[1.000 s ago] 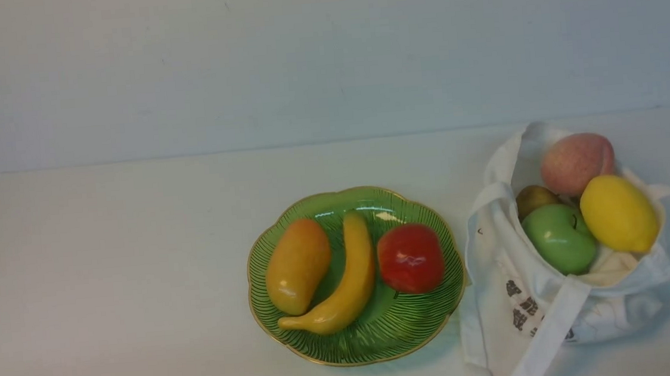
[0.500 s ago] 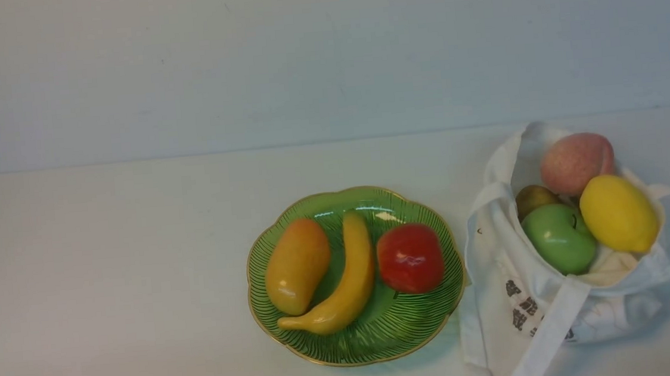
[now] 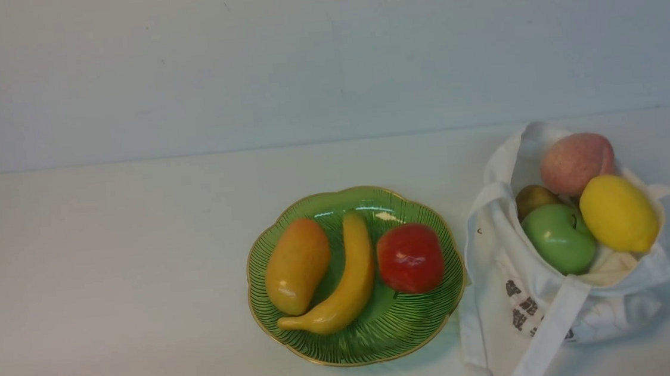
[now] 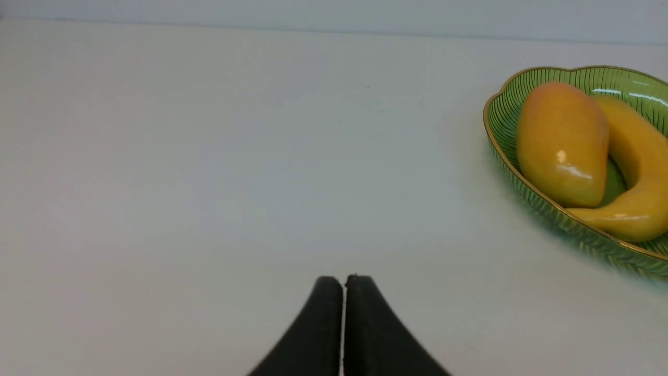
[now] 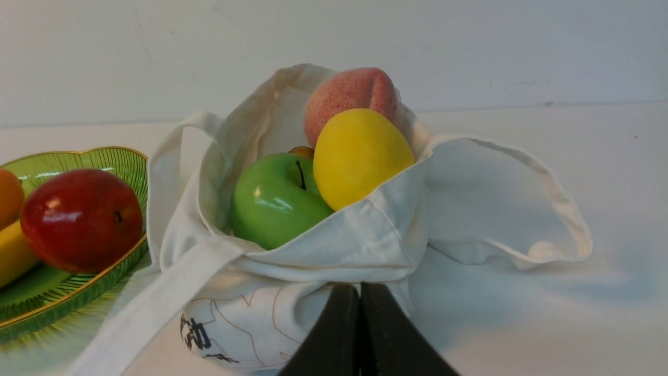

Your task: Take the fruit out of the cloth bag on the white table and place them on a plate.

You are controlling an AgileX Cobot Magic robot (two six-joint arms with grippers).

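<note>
The cloth bag (image 3: 522, 293) lies open on the white table (image 3: 107, 259) at the right. In it sit a pink peach (image 3: 576, 162), a yellow lemon (image 3: 618, 213), a green apple (image 3: 559, 239) and a small olive-brown fruit (image 3: 534, 198). The green plate (image 3: 394, 333) to its left holds a banana (image 3: 342, 283), an orange-yellow mango (image 3: 296, 266) and a red apple (image 3: 410, 258). No gripper shows in the front view. My left gripper (image 4: 344, 279) is shut and empty over bare table, left of the plate (image 4: 501, 141). My right gripper (image 5: 359, 286) is shut and empty just in front of the bag (image 5: 334, 250).
A pale wall (image 3: 325, 57) rises behind the table's far edge. One bag strap (image 3: 547, 338) trails toward the front edge and another loops out on the bag's far side (image 5: 553, 188).
</note>
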